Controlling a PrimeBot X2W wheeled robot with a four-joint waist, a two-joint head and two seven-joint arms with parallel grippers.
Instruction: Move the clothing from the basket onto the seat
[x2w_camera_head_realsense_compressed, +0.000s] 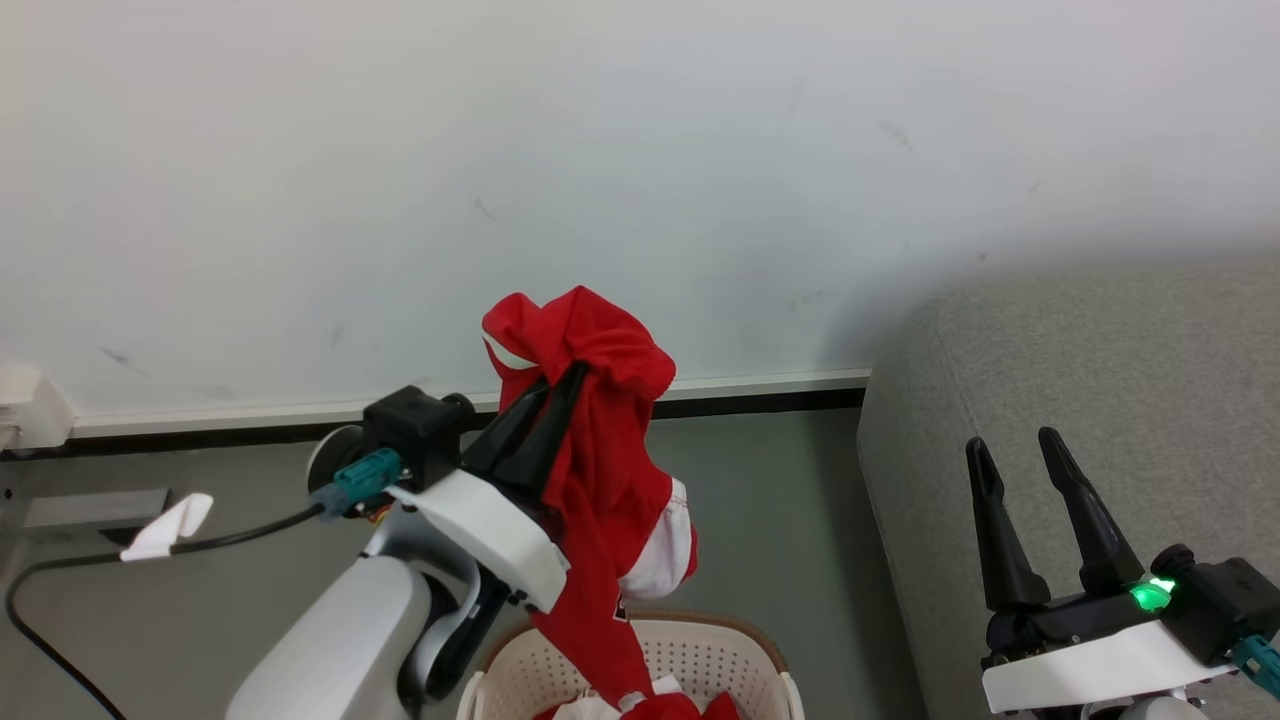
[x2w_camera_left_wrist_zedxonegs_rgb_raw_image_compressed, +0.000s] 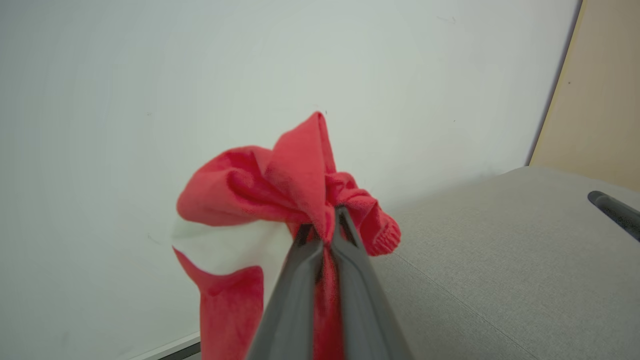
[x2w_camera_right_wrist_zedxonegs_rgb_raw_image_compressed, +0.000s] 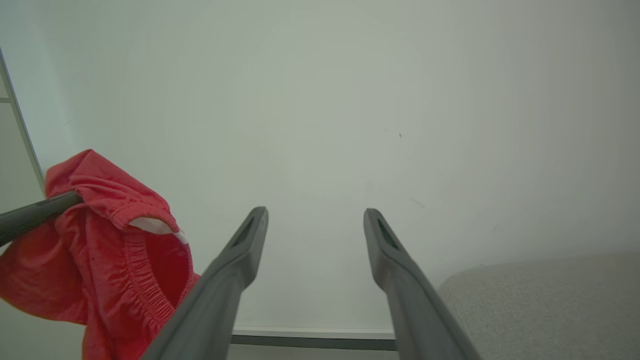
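Left fingers (x2w_camera_head_realsense_compressed: 515, 435) pinch a bunched fold of the soft red-and-white fabric garment (x2w_camera_head_realsense_compressed: 600, 470), its tail trailing into the cream-white perforated plastic basket (x2w_camera_head_realsense_compressed: 700, 650), right fingers (x2w_camera_head_realsense_compressed: 998, 540) spread and empty; light, floppy cloth, probably best held by gathered folds.

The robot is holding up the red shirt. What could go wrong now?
The left gripper pinches only a small bunch of the clothing, so it might slip out. Its lower end hangs into the basket among other red clothes, so it could drag them or tip the basket on the way to the seat.
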